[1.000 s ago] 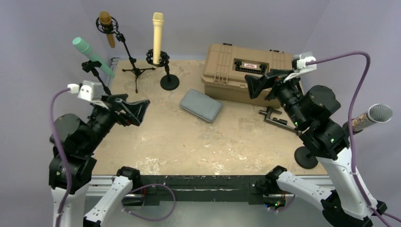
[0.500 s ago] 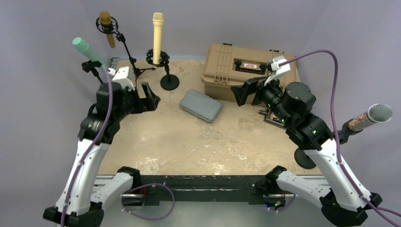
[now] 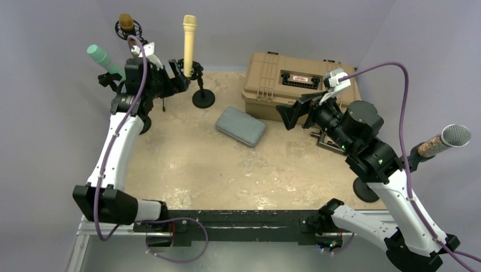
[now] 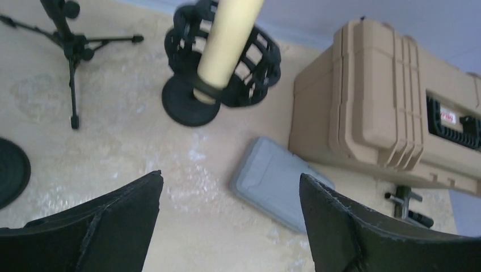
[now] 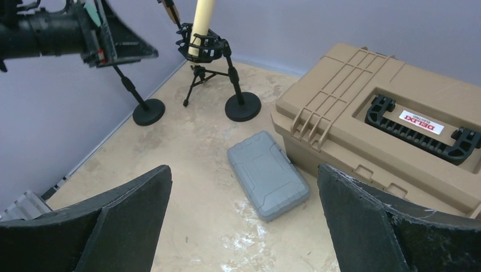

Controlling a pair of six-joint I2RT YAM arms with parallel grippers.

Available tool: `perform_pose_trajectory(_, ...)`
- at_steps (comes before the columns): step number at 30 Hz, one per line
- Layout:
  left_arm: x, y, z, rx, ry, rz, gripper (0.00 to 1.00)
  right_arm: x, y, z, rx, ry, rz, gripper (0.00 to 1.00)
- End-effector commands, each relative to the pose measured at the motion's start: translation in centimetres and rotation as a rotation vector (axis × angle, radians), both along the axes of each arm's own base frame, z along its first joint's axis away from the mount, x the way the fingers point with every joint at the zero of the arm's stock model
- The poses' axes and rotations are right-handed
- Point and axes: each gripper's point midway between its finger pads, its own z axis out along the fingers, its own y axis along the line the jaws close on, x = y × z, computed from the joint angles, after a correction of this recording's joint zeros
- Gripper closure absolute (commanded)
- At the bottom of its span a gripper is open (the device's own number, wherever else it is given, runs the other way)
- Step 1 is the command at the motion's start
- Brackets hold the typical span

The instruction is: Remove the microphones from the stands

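The left gripper (image 3: 180, 81) hangs wide open and empty at the far left, just beside the black stand (image 3: 203, 98) whose cradle holds the cream microphone (image 3: 189, 39) upright; a tripod stand (image 4: 72, 62) crowds its left side. The right gripper (image 3: 295, 109) is likewise spread wide, holding nothing, near the tan case (image 3: 266, 79); bare table (image 3: 227, 170) lies open nearer, beyond the grey pouch (image 3: 241, 126).

Left jaws now nearer cream microphone (image 3: 189, 41)

Top edge crops the cream microphone (image 4: 230, 45)
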Motion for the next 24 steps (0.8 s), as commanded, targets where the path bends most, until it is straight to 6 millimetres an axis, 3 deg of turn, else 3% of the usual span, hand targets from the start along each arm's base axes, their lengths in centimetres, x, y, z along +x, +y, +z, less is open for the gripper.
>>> perform_pose_trajectory(1,4.2,0.3,6.4,-0.034,-0.204,-0.002,0.14,-0.5,0.0,1.6,0.040,-0.035,0.019,0.02)
perform_pose_trajectory(6,8.1,-0.1,8.5,0.021,-0.255,-0.060,0.15,-0.6,-0.1,1.7,0.030,-0.025,0.016,0.02)
perform_pose_trajectory(11,11.9,-0.8,9.5,0.005,-0.284,-0.083,0.05,-0.7,-0.5,1.6,0.013,-0.022,0.002,0.02)
perform_pose_trajectory(16,15.8,0.5,8.6,0.006,-0.270,0.017,0.05,-0.7,-0.6,1.6,0.014,-0.023,-0.002,0.03)
perform_pose_trajectory(24,19.0,-0.2,7.0,0.020,-0.272,-0.027,0.15,-0.3,-0.7,1.5,0.005,-0.023,-0.016,0.02)
